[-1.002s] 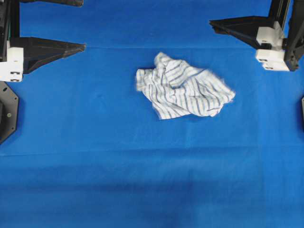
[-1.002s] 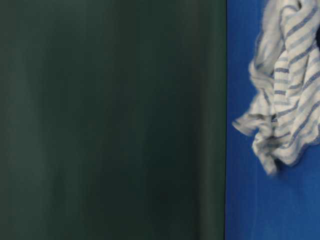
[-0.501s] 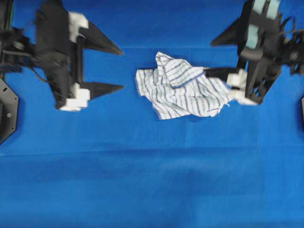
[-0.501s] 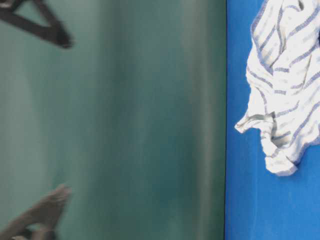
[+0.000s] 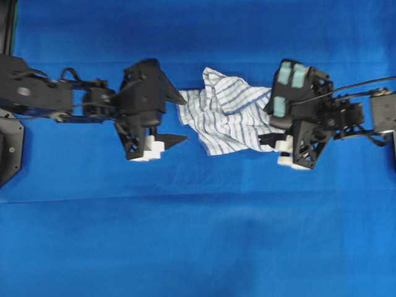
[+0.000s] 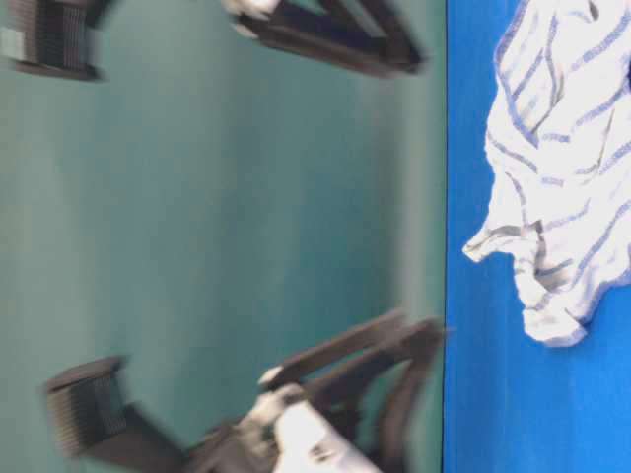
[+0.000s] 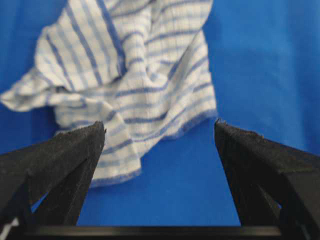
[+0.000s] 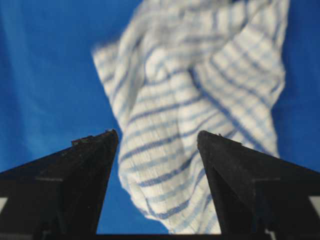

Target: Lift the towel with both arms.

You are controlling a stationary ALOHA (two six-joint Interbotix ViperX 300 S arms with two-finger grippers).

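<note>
Blue surface [image 5: 198,235] carries the towel [image 5: 232,111] crumpled at its middle – thin, limp, light – so with left claw [image 5: 179,119] and right claw [image 5: 267,127] both spread wide, pinch opposite edges.

Thin woven cloth towel [image 5: 232,117] on a matt blue cloth table cover [image 5: 198,235]

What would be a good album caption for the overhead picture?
Two robot arms, fingers spread, close in from either side on a crumpled striped towel lying on a blue table.
</note>
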